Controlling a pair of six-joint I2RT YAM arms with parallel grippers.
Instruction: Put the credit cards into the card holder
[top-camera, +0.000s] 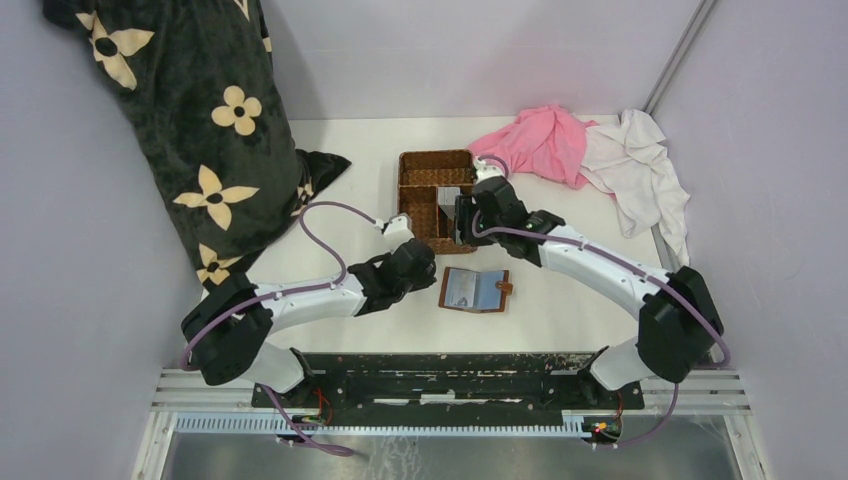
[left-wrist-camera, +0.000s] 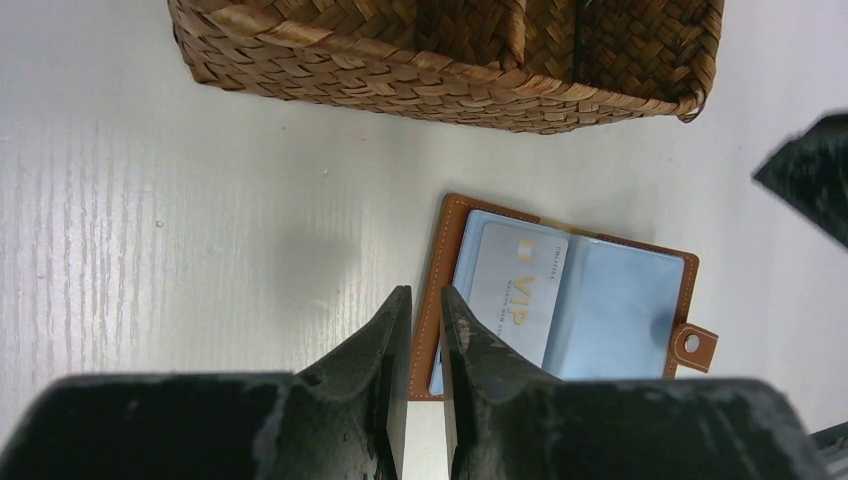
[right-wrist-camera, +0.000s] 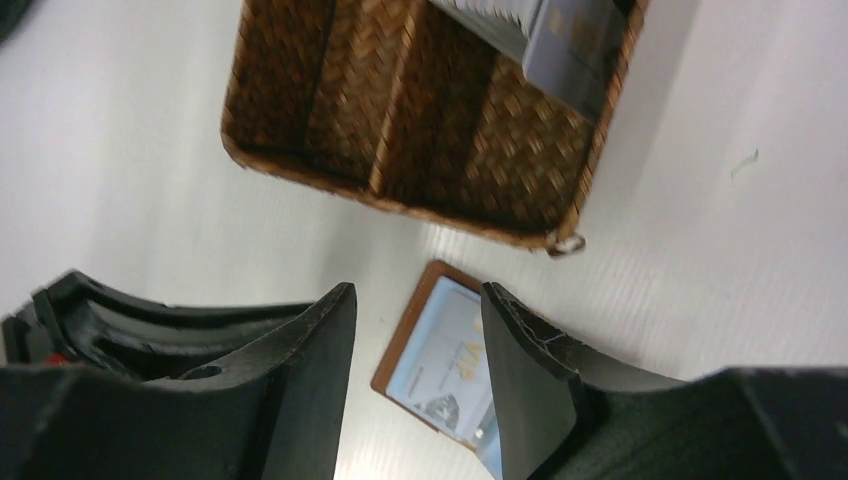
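Observation:
The brown leather card holder (top-camera: 475, 290) lies open on the table in front of the basket, with a silver VIP credit card (left-wrist-camera: 520, 290) in its left pocket. It also shows in the right wrist view (right-wrist-camera: 440, 350). More grey credit cards (right-wrist-camera: 560, 30) stand in the right compartment of the basket (top-camera: 448, 195). My left gripper (left-wrist-camera: 420, 295) is shut and empty, with its tips just above the card holder's left edge (top-camera: 425, 265). My right gripper (right-wrist-camera: 415, 295) is open and empty, held above the basket's near right corner (top-camera: 465, 218).
The woven wicker basket (top-camera: 425, 165) with compartments stands at mid table, its near wall in the left wrist view (left-wrist-camera: 450, 90). Pink cloth (top-camera: 540, 140) and white cloth (top-camera: 640, 165) lie at the back right. A dark flowered blanket (top-camera: 200, 130) hangs at the left.

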